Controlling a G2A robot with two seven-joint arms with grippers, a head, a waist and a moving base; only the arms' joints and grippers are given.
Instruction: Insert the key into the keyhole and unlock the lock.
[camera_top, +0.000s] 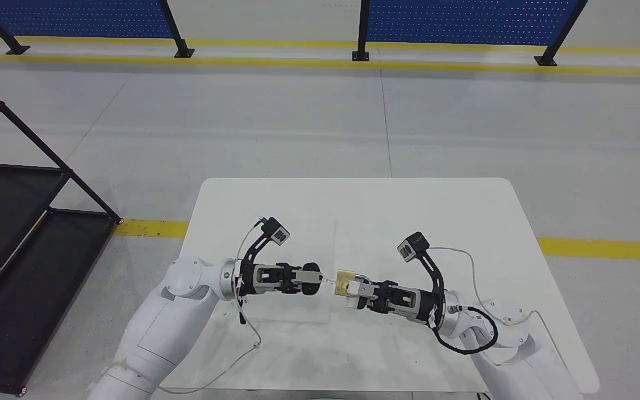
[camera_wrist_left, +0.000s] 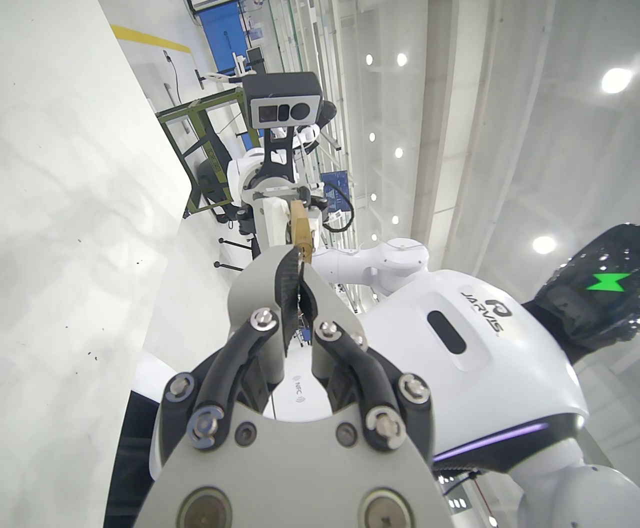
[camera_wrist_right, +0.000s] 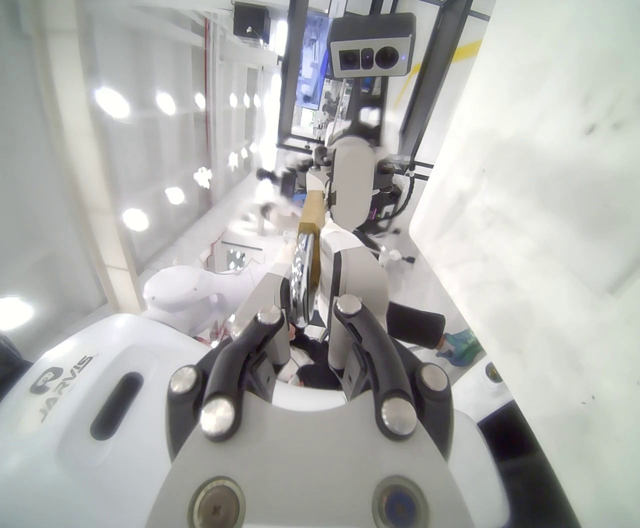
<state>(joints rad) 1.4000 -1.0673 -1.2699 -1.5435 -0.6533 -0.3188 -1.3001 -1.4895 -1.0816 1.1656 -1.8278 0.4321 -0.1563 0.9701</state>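
So we've got the big white rectangular table (camera_top: 430, 220) across the middle of the top view, and both arms meet over its lower centre. Our right gripper (camera_top: 358, 291) sits just right of centre and our left gripper (camera_top: 314, 279) just left of it, tips facing each other. The chunky brass padlock (camera_top: 346, 283) is clamped in the right jaws, poking out toward the left arm. The small silver key (camera_top: 328, 282) is pinched in the left jaws, which are squeezed tight on it. It points at the padlock's near end, and we can't tell if it's in the keyhole.
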